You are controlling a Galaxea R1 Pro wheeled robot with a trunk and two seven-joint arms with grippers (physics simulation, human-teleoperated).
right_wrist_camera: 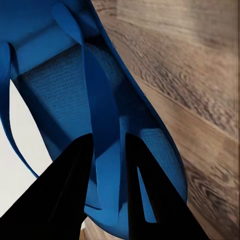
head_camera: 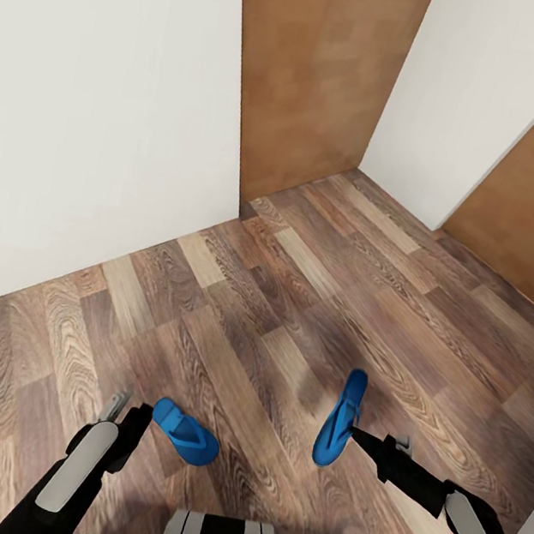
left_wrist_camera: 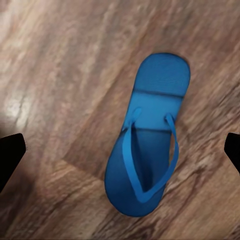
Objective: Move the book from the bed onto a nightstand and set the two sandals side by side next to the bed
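Sandal-pairing is in hand: right gripper [right_wrist_camera: 107, 165] pinches one bright blue rubber flip-flop's [head_camera: 339, 418] strap, while wide-spread left gripper [left_wrist_camera: 120, 150] hovers above the other blue flip-flop [left_wrist_camera: 148, 135], likely needing descent.

Head view looks forward and down from above over the plank floor [head_camera: 295, 306] and both arms. Left wrist view faces straight down at one sandal [left_wrist_camera: 147, 135] — shared with head view [head_camera: 184, 432]. Right wrist view sits very close on the other sandal [right_wrist_camera: 100, 125] — also in head view [head_camera: 339, 418].
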